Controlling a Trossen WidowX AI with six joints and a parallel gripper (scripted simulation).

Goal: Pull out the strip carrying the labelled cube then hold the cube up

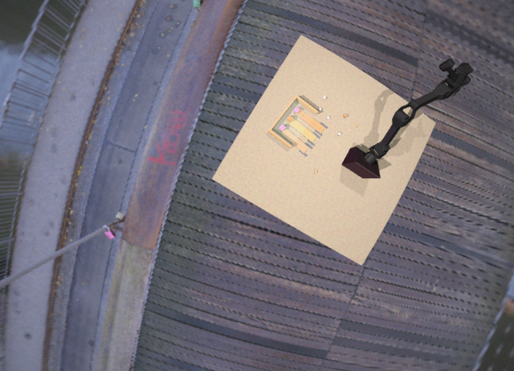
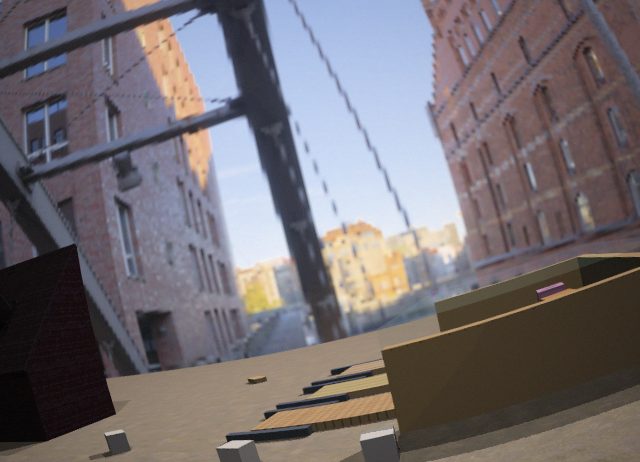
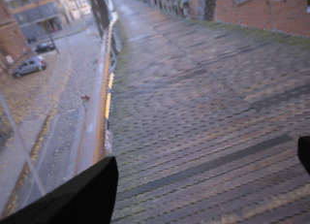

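Three strips lie side by side between dark rails, running into a walled wooden bay: an orange strip [image 1: 312, 121] [image 2: 330, 411], a yellow strip [image 1: 303, 131] [image 2: 356, 385] and a paler strip whose outer end [image 1: 301, 148] [image 2: 367, 367] is orange. One pink cube [image 1: 296, 109] sits at the orange strip's inner end; another pink cube [image 1: 282, 127] sits at the paler strip's inner end. One pink cube [image 2: 550, 290] shows over the near wall. Labels and breaks in the strips are too small to tell. My gripper [image 1: 466, 69] [image 3: 204, 156] is open and empty, raised far from the strips.
The bay's wooden walls [image 1: 282, 140] [image 2: 516, 348] enclose the inner ends on three sides. Small whitish blocks [image 1: 339, 133] [image 2: 117, 440] and small orange pieces [image 1: 344, 115] [image 1: 315, 170] lie scattered nearby. The arm's dark red base [image 1: 360, 164] [image 2: 56, 343] stands on the tan table [image 1: 332, 218].
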